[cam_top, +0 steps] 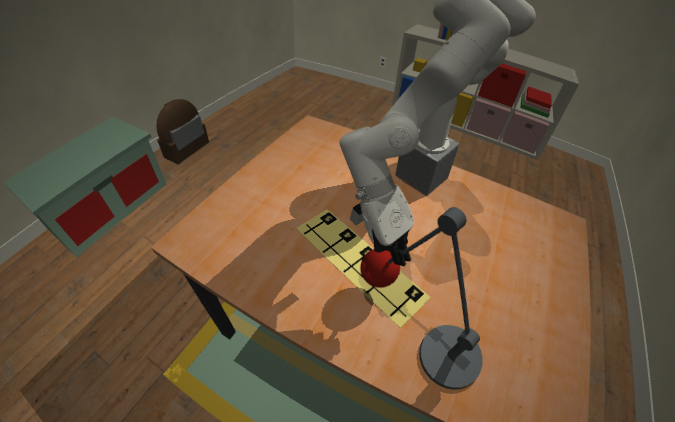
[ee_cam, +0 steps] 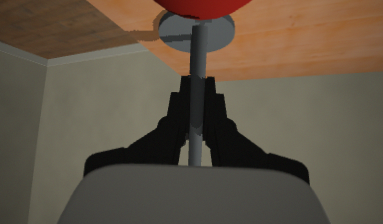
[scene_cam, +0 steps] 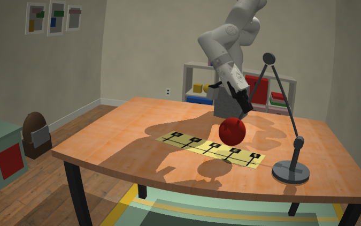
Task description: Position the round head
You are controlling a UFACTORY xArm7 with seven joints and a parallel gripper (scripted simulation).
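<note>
The lamp's round red head (cam_top: 380,268) hangs above the yellow strip (cam_top: 359,263), clear of the bench, at about the second mark from the foot. In the top view it hides that mark. The head also shows in the exterior view (scene_cam: 231,131), above the strip (scene_cam: 209,149). My gripper (cam_top: 399,256) is shut on the lamp's thin grey arm just behind the head. The wrist view shows the fingers clamped on the rod (ee_cam: 197,115). The lamp's elbow joint (scene_cam: 268,58) stands high, and the round grey foot (scene_cam: 290,171) sits on the bench at the strip's near end.
The robot's grey pedestal (cam_top: 427,165) stands at the back of the bench. A shelf with coloured boxes (cam_top: 507,99) is behind it. A green cabinet (cam_top: 90,181) and a brown object (cam_top: 179,131) stand on the floor to the left.
</note>
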